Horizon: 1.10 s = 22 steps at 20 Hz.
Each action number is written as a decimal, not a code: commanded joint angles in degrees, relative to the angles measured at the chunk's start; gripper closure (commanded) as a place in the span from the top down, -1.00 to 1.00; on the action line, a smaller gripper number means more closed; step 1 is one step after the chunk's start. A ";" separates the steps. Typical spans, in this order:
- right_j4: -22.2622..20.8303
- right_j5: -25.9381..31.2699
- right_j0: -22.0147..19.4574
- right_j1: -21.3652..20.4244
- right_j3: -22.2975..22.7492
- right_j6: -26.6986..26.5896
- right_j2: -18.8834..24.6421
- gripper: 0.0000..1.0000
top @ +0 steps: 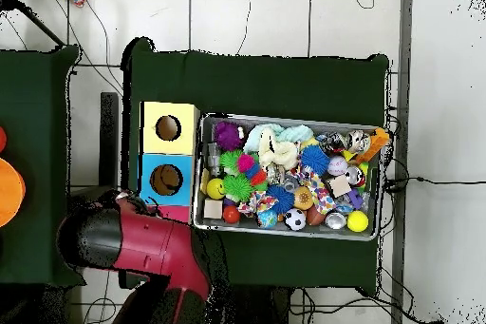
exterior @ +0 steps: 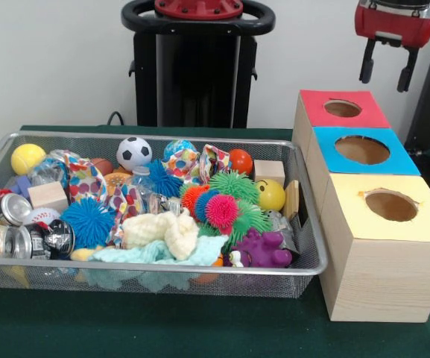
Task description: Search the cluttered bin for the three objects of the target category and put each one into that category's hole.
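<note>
Above the red box (exterior: 342, 109), the gripper (exterior: 385, 71) is held high with fingers spread and nothing pinched. No target category is given; the candidates remain in the wire bin (exterior: 155, 266), well apart from the gripper. An exposed top-layer item such as the soccer ball (exterior: 133, 152) should be approached vertically, clear of the bin's rim.

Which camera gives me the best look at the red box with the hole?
The front view: the red box shows its whole top and round hole, farthest in the row of three. In the overhead view the arm covers most of it, leaving only a red strip.
</note>
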 commanded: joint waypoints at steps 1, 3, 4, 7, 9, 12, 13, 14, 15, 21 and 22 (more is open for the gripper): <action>-2.23 8.54 -2.61 2.33 -8.05 11.05 0.14 1.00; -2.03 7.42 -3.35 2.90 -8.44 10.30 0.66 1.00; -1.90 6.98 -4.00 3.08 -8.48 9.64 1.05 1.00; -2.30 7.24 -4.81 3.50 -9.41 9.01 1.04 1.00; -2.52 7.31 -5.28 3.77 -9.95 8.77 1.10 1.00; -2.56 6.56 -6.19 4.66 -10.63 8.23 1.62 1.00; -2.61 6.27 -6.37 4.90 -10.78 8.13 1.69 1.00; -2.66 5.98 -6.55 5.15 -10.93 8.03 1.75 1.00; -2.75 5.81 -6.71 5.33 -11.07 7.89 1.79 1.00; -3.40 6.14 -8.06 7.10 -13.55 7.06 1.88 1.00; -3.55 6.62 -8.03 7.21 -14.13 7.15 1.63 1.00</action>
